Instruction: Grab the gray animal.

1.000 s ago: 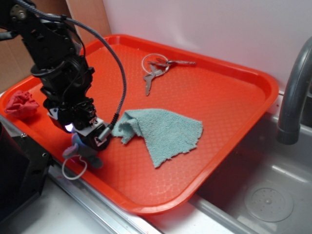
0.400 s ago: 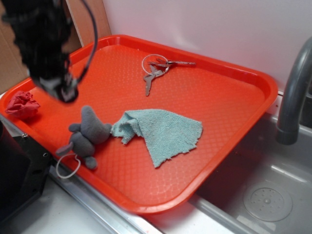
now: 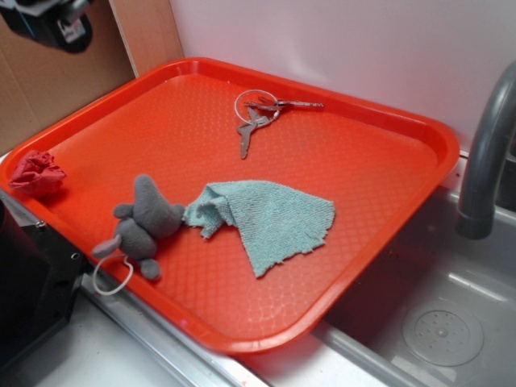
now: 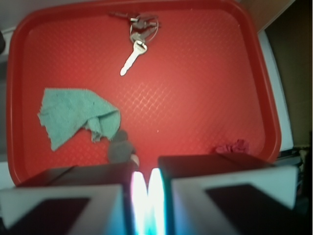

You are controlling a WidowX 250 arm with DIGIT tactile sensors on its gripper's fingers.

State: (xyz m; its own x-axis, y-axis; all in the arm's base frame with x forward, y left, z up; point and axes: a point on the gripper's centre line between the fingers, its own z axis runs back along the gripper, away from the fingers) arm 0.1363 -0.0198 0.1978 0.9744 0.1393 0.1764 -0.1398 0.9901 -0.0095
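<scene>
You see a glossy plastic tray [image 3: 387, 161] with fine pebbled texture; a matt plush gray animal [image 3: 145, 224]; nubby terry cloth [image 3: 270, 216] at its 3 o'clock; shiny metal keys [image 3: 256, 113].

The counter [image 3: 97, 355] (pale, beside a sink [image 3: 435, 314]) carries an orange tray [image 3: 387, 121] lying flat along its edge.

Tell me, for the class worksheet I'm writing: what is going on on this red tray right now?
A robot arm is meant to grab the gray animal, but nothing is holding it. The toy lies near the front left edge of the red tray, its snout touching a teal cloth. The gripper is raised high at the upper left, well clear of the tray, and its jaws look nearly shut with nothing between them. A red fabric wad and a set of keys lie untouched.
</scene>
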